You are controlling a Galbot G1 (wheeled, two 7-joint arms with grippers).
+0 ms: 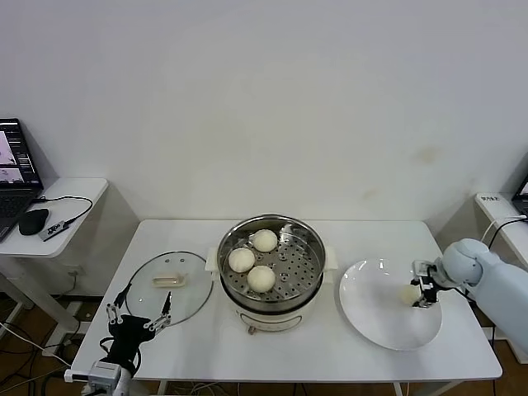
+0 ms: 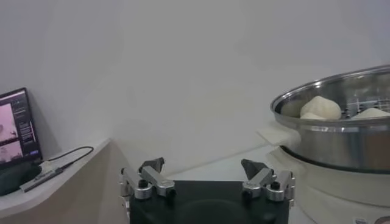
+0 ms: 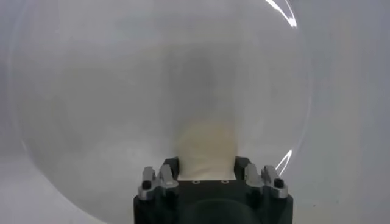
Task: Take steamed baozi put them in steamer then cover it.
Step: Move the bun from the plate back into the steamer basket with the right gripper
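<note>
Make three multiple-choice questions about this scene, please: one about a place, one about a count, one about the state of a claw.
1. Where does the glass cover lie?
A. on the steamer
B. on the table, on the robot's left of the steamer
C. on the white plate

2. How many baozi are in the steamer?
A. one
B. three
C. four

3. In what state is the left claw?
A. open, holding nothing
B. shut on the cover
C. shut on a baozi

Answers:
1 B: the cover lies flat on the table, and the steamer stands uncovered.
2 B: three baozi sit on the tray; a fourth is on the white plate, between the fingers of the right claw.
3 A: the left claw has its fingers spread with nothing between them.
</note>
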